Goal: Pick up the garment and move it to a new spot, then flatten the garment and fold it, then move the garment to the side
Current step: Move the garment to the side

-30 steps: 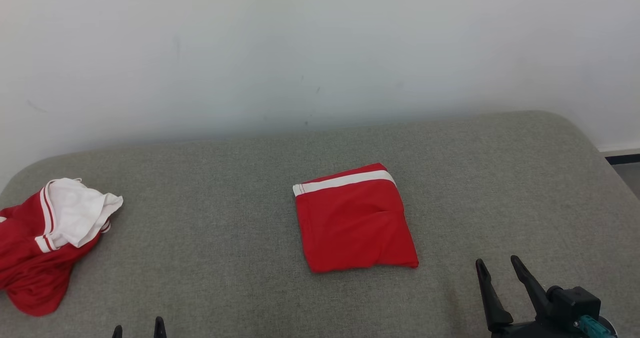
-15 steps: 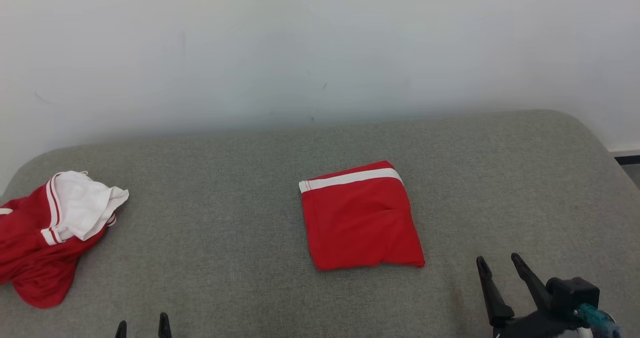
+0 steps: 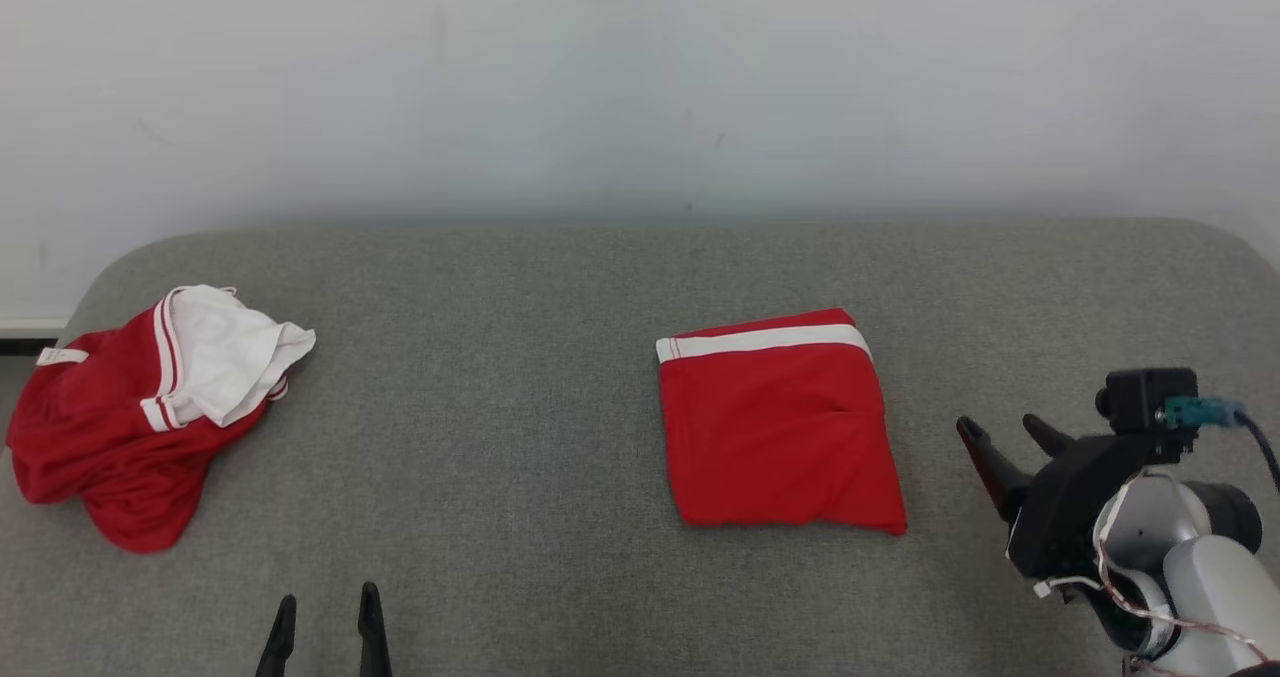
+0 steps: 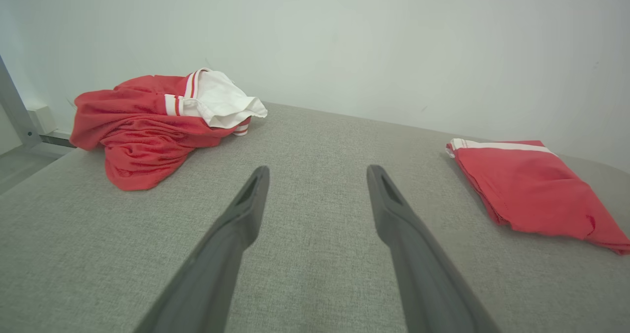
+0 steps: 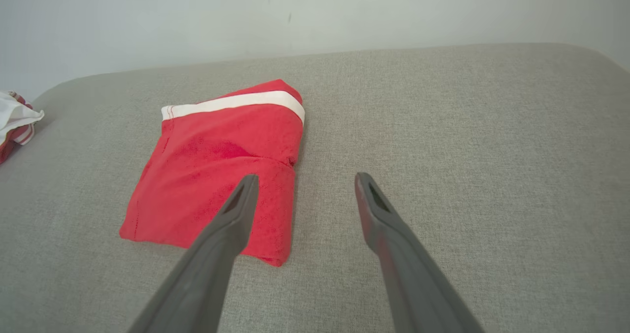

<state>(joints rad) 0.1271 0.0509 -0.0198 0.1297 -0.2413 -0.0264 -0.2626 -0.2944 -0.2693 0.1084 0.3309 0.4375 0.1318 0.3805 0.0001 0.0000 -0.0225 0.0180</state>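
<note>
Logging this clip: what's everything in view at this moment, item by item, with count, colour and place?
folded garment: one, red with a white band along its far edge, lying right of centre on the surface
crumpled garment: one, red and white, heaped at the surface's far left end
cushioned surface: one, grey fabric, spanning the head view under both garments
wall: one, white, behind the surface
left gripper: one, dark fingers spread open, holding nothing, at the lower left above bare fabric
right gripper: one, dark fingers spread open, holding nothing, just right of the folded garment and apart from it
right forearm: one, pale grey with loose wires, at the lower right corner
</note>
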